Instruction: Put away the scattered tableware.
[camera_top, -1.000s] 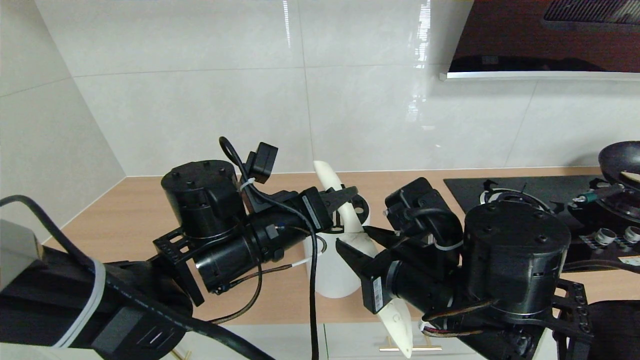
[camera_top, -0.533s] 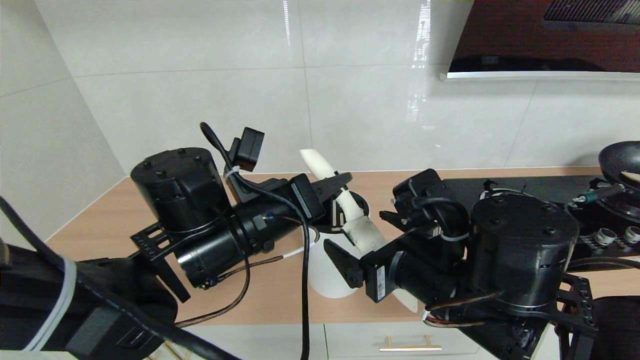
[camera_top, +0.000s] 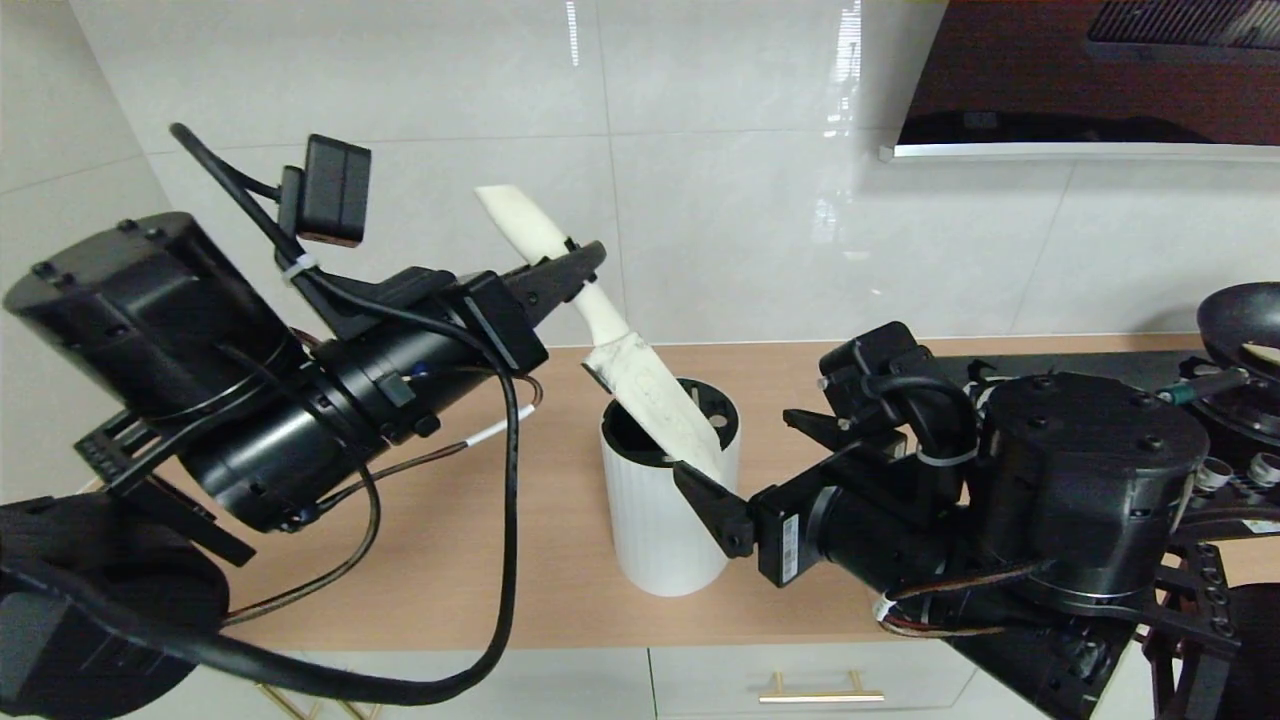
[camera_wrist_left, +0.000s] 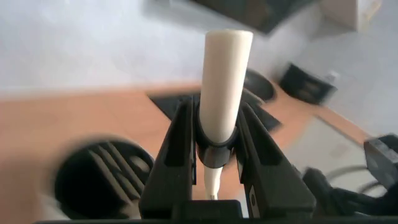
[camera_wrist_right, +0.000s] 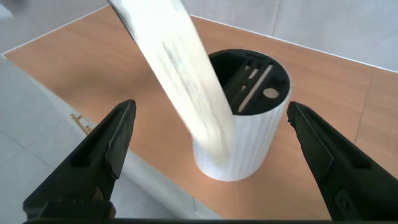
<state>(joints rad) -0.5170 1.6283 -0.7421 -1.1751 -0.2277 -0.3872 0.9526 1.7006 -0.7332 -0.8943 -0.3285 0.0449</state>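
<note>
Left gripper (camera_top: 573, 272) is clamped on the handle of the white knife (camera_top: 648, 385), holding it tilted above the bench (camera_top: 560, 560), handle end up and blade slanting down over the open top of the white knife holder (camera_top: 665, 525). Whether the blade tip touches the holder's rim cannot be determined. Right gripper (camera_top: 750, 455) has its jaws spread wide, grasps nothing, and sits just beside the holder on its right side, near the blade tip.
</note>
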